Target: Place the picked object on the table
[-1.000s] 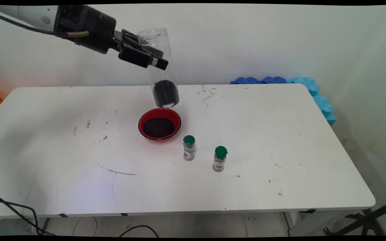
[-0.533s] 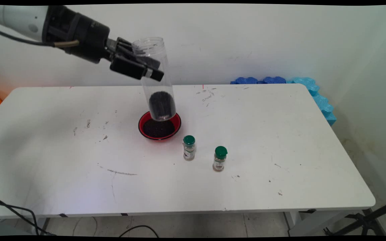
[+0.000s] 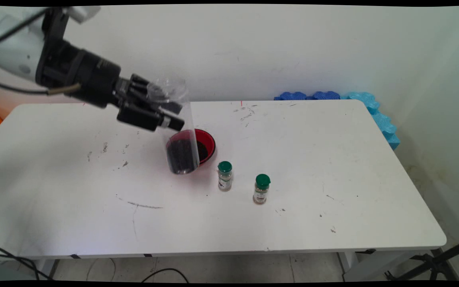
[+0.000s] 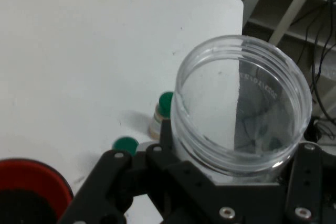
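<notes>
A near-to-far look across the white table (image 3: 333, 167): two green-capped spice jars stand nearest the camera, one (image 3: 261, 189) at about 4 o'clock from the red bowl (image 3: 207, 144) and well apart from it, the other (image 3: 224, 175) just beside the bowl's near right rim. Beyond them the bowl holds dark grains. In front of the bowl's 9 o'clock side hangs a clear plastic jar (image 3: 177, 131), open mouth up, tilted slightly, dark grains settled in its bottom. The black gripper (image 3: 161, 113) is clamped across the jar's upper part, fingers closed on its wall. The hand view looks down into the jar's open mouth (image 4: 241, 103). Handling it well would mean keeping the jar upright and its base clear of the bowl's rim.
</notes>
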You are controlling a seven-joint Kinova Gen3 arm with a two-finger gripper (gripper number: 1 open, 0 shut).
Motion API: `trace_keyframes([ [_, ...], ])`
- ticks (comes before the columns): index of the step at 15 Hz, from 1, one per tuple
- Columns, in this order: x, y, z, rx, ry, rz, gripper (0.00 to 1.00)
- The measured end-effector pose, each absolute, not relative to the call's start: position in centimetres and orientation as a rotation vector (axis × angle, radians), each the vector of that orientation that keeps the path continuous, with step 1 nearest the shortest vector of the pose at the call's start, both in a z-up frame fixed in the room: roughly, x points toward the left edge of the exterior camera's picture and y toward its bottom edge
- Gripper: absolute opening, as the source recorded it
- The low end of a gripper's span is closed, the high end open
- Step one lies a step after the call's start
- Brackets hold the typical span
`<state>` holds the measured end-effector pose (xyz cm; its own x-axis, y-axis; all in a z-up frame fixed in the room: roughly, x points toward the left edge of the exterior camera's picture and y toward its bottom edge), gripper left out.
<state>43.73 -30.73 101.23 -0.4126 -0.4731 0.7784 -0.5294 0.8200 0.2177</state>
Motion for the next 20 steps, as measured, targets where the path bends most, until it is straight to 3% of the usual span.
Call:
trace_keyframes([
  [9,41.8,-28.7,94.1,0.665,-2.131,0.097,0.0],
  [20,38.5,-30.0,85.6,0.604,-2.173,0.159,0.0],
])
